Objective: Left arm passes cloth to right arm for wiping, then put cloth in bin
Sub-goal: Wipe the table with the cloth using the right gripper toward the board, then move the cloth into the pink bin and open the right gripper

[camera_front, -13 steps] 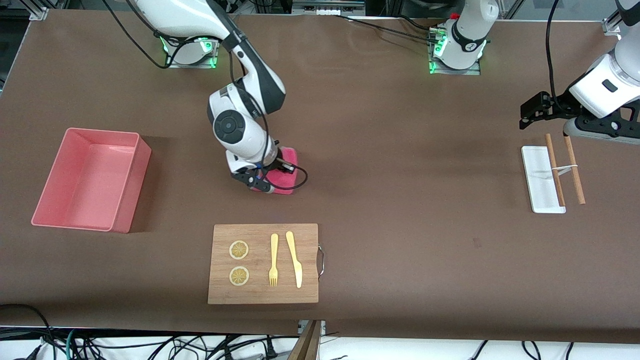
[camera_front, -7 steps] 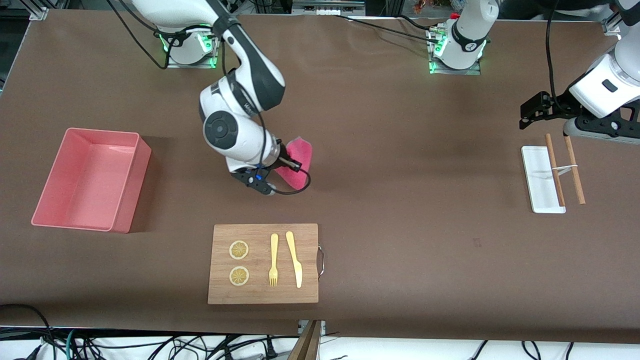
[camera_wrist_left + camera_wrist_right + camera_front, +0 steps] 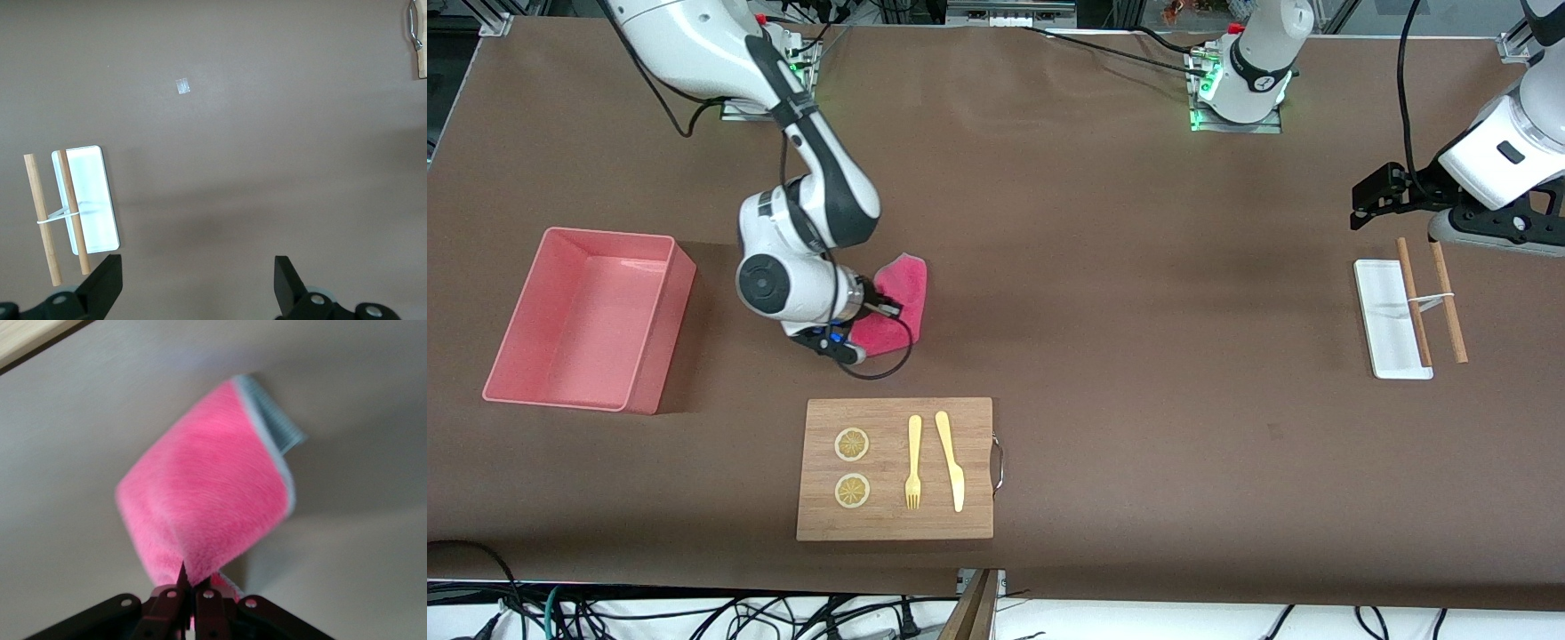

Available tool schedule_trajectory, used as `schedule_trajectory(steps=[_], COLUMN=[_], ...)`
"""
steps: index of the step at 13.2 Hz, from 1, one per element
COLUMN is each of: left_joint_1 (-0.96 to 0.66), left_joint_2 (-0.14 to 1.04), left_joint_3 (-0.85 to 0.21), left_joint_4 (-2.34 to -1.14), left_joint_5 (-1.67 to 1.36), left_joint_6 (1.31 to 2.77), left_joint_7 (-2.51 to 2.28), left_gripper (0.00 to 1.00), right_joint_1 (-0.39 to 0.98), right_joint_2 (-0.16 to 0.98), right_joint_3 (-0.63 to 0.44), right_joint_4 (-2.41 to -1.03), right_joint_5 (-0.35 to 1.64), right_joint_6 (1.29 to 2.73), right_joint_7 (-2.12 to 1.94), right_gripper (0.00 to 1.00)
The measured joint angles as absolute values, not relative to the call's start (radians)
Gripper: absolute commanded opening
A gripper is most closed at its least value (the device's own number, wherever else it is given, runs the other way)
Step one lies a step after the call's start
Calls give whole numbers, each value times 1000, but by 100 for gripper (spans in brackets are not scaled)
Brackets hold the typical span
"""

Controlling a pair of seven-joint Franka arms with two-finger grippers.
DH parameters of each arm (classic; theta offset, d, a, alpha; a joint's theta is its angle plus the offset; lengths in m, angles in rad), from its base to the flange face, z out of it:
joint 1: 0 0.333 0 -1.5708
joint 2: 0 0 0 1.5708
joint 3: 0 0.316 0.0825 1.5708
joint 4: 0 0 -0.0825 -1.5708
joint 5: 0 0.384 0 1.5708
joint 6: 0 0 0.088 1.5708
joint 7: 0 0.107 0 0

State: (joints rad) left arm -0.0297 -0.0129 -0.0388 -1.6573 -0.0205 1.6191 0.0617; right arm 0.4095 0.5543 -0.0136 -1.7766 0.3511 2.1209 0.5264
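The crimson-pink cloth (image 3: pixel 895 298) with grey trim hangs from my right gripper (image 3: pixel 864 313), which is shut on one edge of it and holds it off the brown table, between the bin and the table's middle. In the right wrist view the cloth (image 3: pixel 210 490) droops from the closed fingertips (image 3: pixel 190 581), its grey underside showing at one corner. The salmon-pink bin (image 3: pixel 587 318) stands at the right arm's end of the table. My left gripper (image 3: pixel 1369 197) is open and empty, up over the left arm's end of the table beside the white tray; its fingers (image 3: pixel 107 287) frame bare table.
A wooden cutting board (image 3: pixel 895 468) with two lemon slices, a yellow fork and a knife lies nearer the camera than the cloth. A flat white tray (image 3: pixel 1390 318) with two wooden sticks (image 3: pixel 1432 298) lies at the left arm's end; it also shows in the left wrist view (image 3: pixel 87 200).
My right arm has lifted the cloth off the table and carried it toward the bin. The left arm has not moved.
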Motion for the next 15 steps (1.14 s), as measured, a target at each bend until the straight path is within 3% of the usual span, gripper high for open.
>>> schedule_trajectory(steps=[7, 15], left_joint_1=[-30, -30], left_joint_2=[-13, -13], left_joint_3=[-39, -40], left_joint_4=[-1657, -1657], left_joint_5=[-20, -20], left_joint_6=[1618, 1618], left_joint_7=[62, 62], left_gripper=[100, 100], right_joint_1=[215, 140], right_joint_2=[512, 414], right_joint_3=[-86, -161], right_joint_4=[-1919, -1953], right_joint_5=[292, 117], right_joint_6=[2166, 2156], right_joint_7=[47, -176], right_gripper=[0, 0])
